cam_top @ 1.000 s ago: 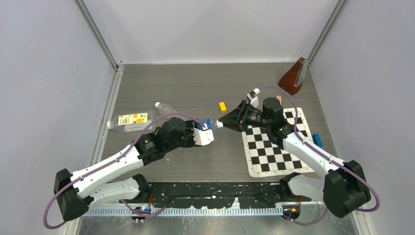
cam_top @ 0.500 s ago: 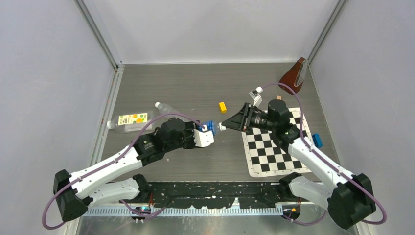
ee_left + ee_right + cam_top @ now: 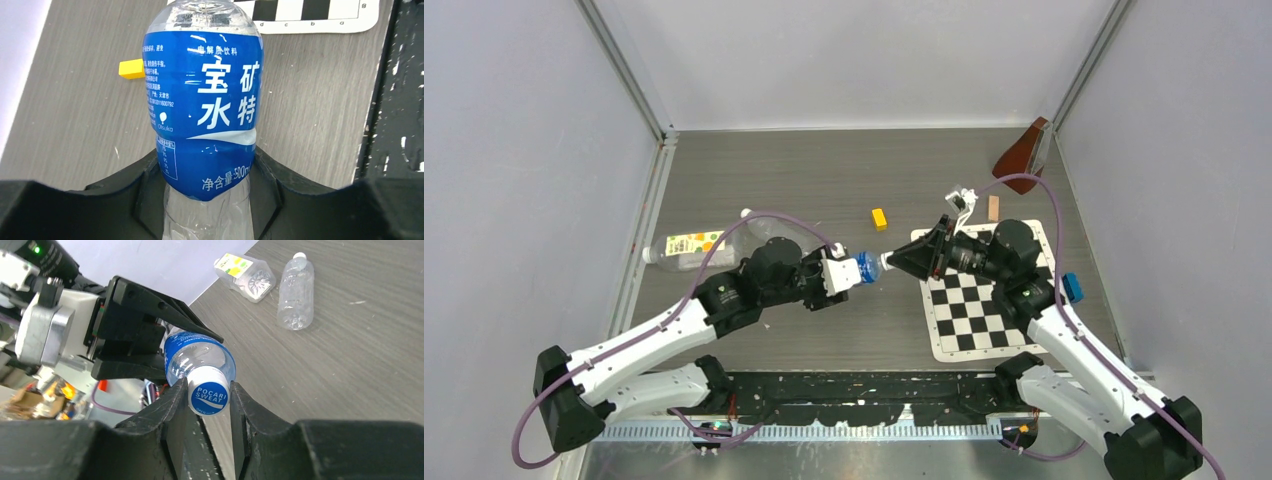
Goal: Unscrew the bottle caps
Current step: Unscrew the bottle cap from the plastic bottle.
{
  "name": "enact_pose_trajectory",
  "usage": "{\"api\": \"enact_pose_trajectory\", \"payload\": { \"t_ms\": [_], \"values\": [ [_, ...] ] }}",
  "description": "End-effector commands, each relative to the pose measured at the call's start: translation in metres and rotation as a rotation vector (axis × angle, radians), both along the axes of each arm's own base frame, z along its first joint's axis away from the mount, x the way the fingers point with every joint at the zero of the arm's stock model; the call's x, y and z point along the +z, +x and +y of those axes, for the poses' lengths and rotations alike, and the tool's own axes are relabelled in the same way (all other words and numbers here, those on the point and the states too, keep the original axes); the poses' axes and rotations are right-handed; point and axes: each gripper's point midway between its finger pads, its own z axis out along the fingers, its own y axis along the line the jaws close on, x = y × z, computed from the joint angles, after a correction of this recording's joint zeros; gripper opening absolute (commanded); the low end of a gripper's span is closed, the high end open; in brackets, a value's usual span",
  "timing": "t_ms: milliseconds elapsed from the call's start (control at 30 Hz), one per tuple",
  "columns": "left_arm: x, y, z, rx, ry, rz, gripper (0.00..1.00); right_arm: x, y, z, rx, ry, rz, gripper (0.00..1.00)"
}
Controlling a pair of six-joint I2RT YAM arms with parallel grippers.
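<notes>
Right gripper (image 3: 208, 387) is pinched tight on the white-and-blue Pocari Sweat cap (image 3: 208, 399), one finger on either side of it. The cap looks fully seated on the neck, so I'd guess the twisting has barely started, if at all. Left gripper (image 3: 205, 167) is clamped partway closed around the body of the blue-labelled bottle (image 3: 205, 100), holding it sideways with the neck pointed at the right arm. Further out, the yellow-orange labelled bottle (image 3: 245, 272) and the slim clear bottle (image 3: 296, 290) lie near each other on the table (image 3: 360, 340), both apparently capped. So basically zero of three done, far as I can tell.
</notes>
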Motion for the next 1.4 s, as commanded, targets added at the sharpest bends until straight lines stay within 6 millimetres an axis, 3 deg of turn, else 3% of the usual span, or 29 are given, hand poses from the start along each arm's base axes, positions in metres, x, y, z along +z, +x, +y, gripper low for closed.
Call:
{"api": "enact_pose_trajectory", "payload": {
  "t_ms": [0,233,533,800,1100,1167,1233,1367],
  "values": [
    [0.012,-0.011,-0.012,0.013,-0.145,0.1,0.0,0.018,-0.005,-0.002,0.035,-0.034,-0.242,0.01],
    [0.011,-0.019,-0.009,0.018,-0.267,0.098,0.0,0.019,-0.005,-0.003,0.046,-0.064,-0.272,0.01],
    [-0.006,-0.02,-0.008,0.006,-0.267,0.074,0.0,0.024,-0.006,-0.001,0.082,-0.096,-0.298,0.01],
    [-0.01,-0.018,-0.012,-0.002,-0.27,0.07,0.0,0.01,-0.016,-0.003,0.155,-0.182,-0.293,0.01],
    [-0.01,-0.017,-0.014,0.008,-0.271,0.088,0.0,0.005,-0.011,-0.006,0.152,-0.241,-0.355,0.04],
    [-0.011,-0.016,-0.015,0.008,-0.269,0.09,0.0,0.004,-0.009,-0.006,0.149,-0.248,-0.35,0.07],
    [-0.012,-0.014,-0.015,0.018,-0.264,0.088,0.0,0.006,-0.008,-0.006,0.139,-0.245,-0.344,0.17],
    [-0.01,-0.008,-0.01,0.055,-0.258,0.061,0.0,0.011,-0.001,-0.009,0.061,-0.221,-0.308,0.45]
  ]
}}
